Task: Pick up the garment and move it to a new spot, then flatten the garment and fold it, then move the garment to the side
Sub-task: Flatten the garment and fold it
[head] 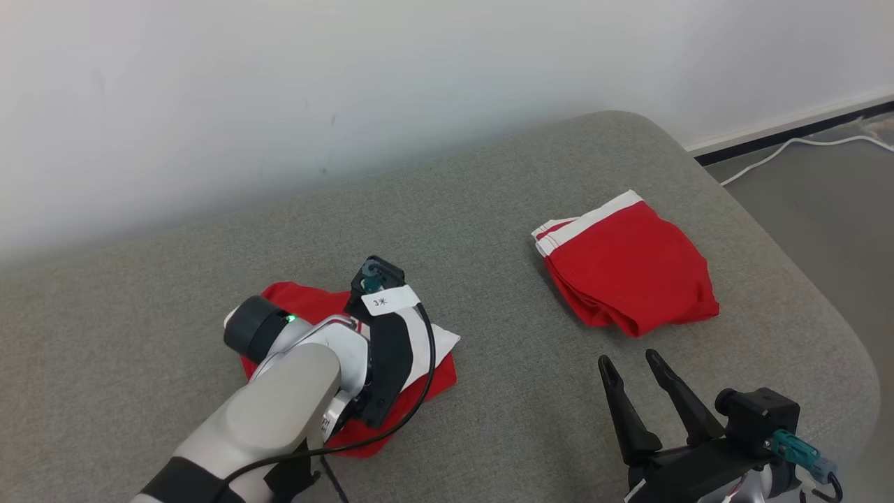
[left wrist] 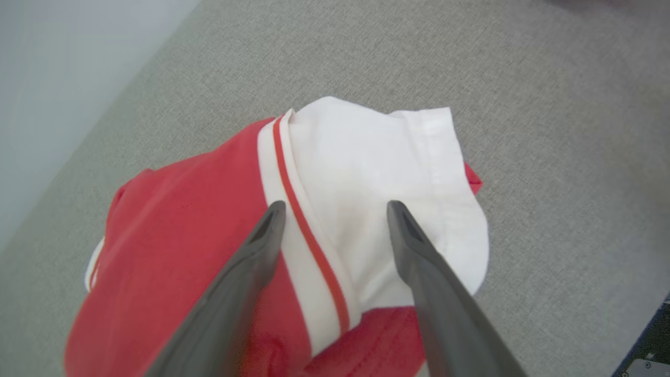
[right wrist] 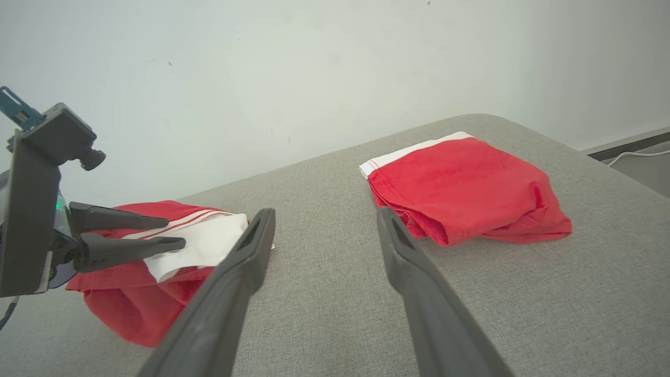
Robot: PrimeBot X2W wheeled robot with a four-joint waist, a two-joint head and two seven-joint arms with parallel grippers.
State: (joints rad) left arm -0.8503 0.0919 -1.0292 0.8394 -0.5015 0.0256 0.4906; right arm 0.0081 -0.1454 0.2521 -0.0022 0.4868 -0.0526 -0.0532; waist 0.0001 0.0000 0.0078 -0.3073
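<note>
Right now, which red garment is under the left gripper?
The left garment, white panel on top, beneath the left gripper; the other garment lies far right.

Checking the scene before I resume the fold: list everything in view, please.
cushion: 1, grey fabric, across the foreground
folded garment: 1, red with a white band, right side of the cushion
bunched garment: 1, red and white, left side of the cushion
wall: 1, white, behind the cushion
floor: 1, grey, far right
cable: 1, white, on the floor
left gripper: 1, dark fingers, open over the bunched garment
right gripper: 1, dark fingers, open over bare cushion
</note>
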